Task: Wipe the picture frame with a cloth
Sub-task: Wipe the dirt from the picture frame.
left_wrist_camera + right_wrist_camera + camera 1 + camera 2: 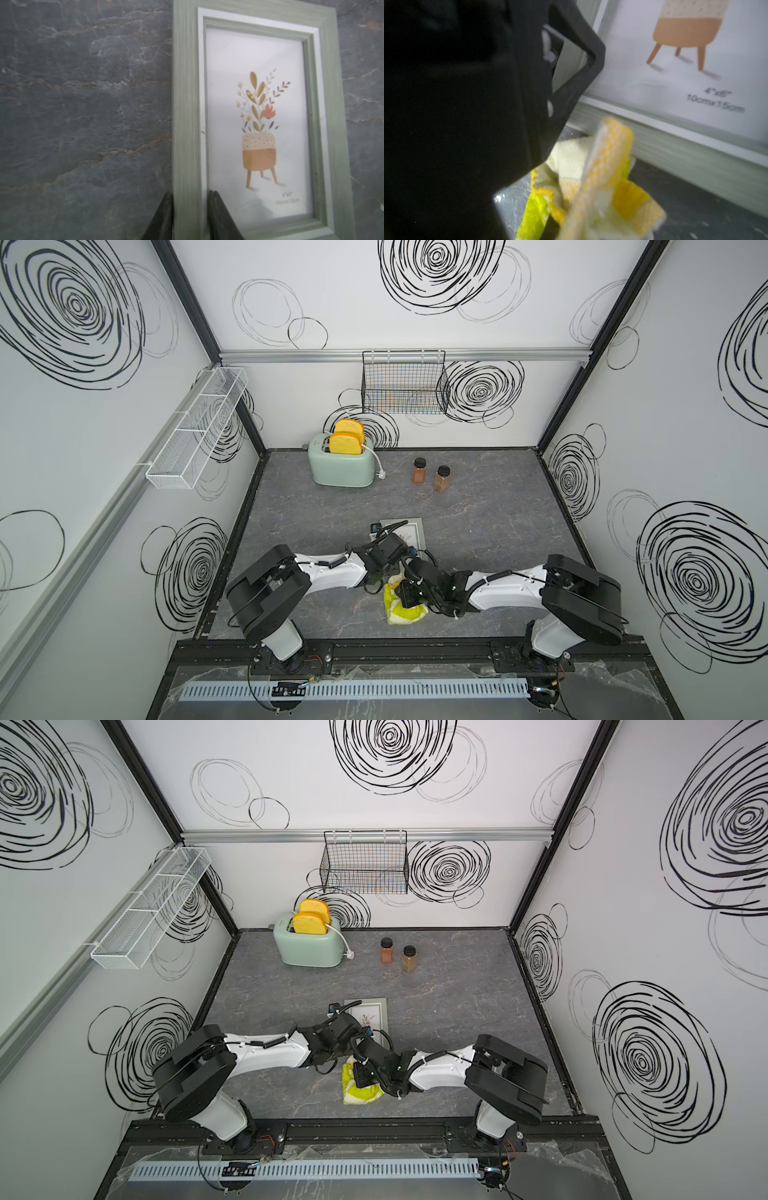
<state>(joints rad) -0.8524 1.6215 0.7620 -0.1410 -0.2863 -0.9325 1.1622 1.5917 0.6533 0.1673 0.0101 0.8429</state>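
Picture frame pinched on its side rail by left end effector; right end effector grips cloth. We fear the frame sliding on the bench when wiped.

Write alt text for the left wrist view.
The left gripper clamps one long side of the grey-green picture frame, which lies flat on the dark stone-patterned table. Under the glass is a drawing of a potted plant.
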